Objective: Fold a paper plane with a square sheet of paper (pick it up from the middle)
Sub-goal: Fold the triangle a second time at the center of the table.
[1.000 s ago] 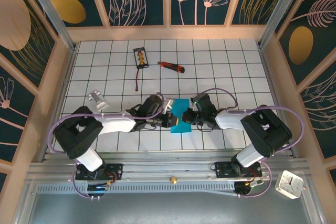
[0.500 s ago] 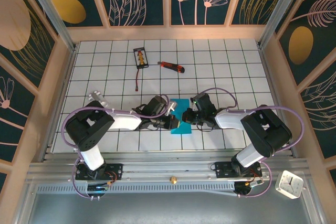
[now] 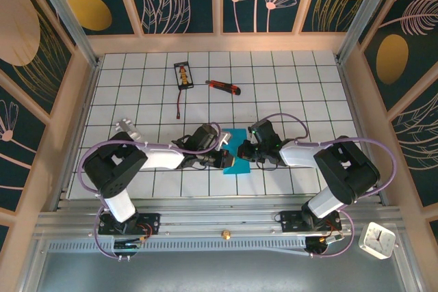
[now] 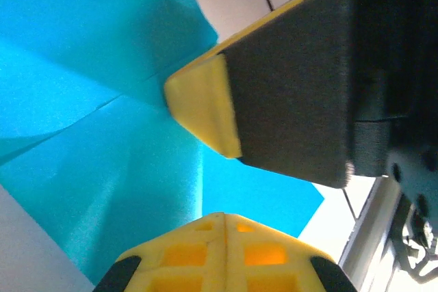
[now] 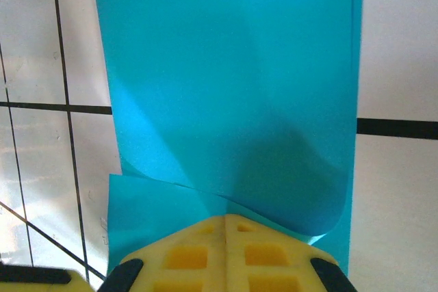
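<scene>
your left gripper (image 3: 225,158) and right gripper (image 3: 243,150), both closed, pinch one creased square sheet of paper (image 3: 237,166); bare tiles (image 3: 287,94) lie open beyond each hand.

A white, black-gridded table (image 3: 301,80) bears a blue sheet (image 3: 239,167) near its front middle, creased and partly curled up. Farther back lie a knife (image 3: 224,87) and a black packet (image 3: 183,75) with a thin red cord (image 3: 179,104) beside it. A small white piece (image 3: 126,130) sits at the left.

Matt, finely grained square sheet of paper (image 5: 226,66); glossy white gridded tabletop (image 3: 287,87)
</scene>
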You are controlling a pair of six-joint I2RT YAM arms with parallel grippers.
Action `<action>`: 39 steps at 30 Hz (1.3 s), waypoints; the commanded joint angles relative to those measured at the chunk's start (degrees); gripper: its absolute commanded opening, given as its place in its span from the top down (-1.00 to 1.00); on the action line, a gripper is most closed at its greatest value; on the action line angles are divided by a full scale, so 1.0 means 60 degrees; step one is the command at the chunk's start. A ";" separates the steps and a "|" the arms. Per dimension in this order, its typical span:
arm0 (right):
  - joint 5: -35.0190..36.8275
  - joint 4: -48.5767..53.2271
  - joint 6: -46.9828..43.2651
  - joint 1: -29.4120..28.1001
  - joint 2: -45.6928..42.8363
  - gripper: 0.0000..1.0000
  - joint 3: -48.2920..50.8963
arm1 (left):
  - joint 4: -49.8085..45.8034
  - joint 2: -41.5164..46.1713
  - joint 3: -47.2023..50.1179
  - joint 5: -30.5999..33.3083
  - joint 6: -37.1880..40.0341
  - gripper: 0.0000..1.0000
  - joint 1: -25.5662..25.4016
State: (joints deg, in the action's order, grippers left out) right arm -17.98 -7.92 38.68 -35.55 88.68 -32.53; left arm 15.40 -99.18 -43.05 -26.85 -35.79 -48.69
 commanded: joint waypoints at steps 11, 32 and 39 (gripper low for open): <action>0.0272 0.0600 -0.0088 0.0109 0.0260 1.00 -0.0056 | -0.0309 0.0468 0.0481 -0.0139 0.0424 0.90 -0.0272; 0.0316 0.0621 -0.0134 0.0098 0.0190 1.00 -0.0071 | -0.0766 -0.0229 0.0418 0.0359 0.0816 0.98 -0.0233; 0.0330 0.0722 -0.0235 0.0114 0.0091 1.00 -0.0333 | -0.1170 -0.0269 0.0480 0.0589 0.1062 1.00 -0.0228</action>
State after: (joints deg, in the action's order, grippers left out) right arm -17.96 -6.81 38.61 -35.55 88.71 -33.12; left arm 11.94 -99.44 -40.66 -24.64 -31.27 -50.26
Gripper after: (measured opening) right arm 0.057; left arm 0.056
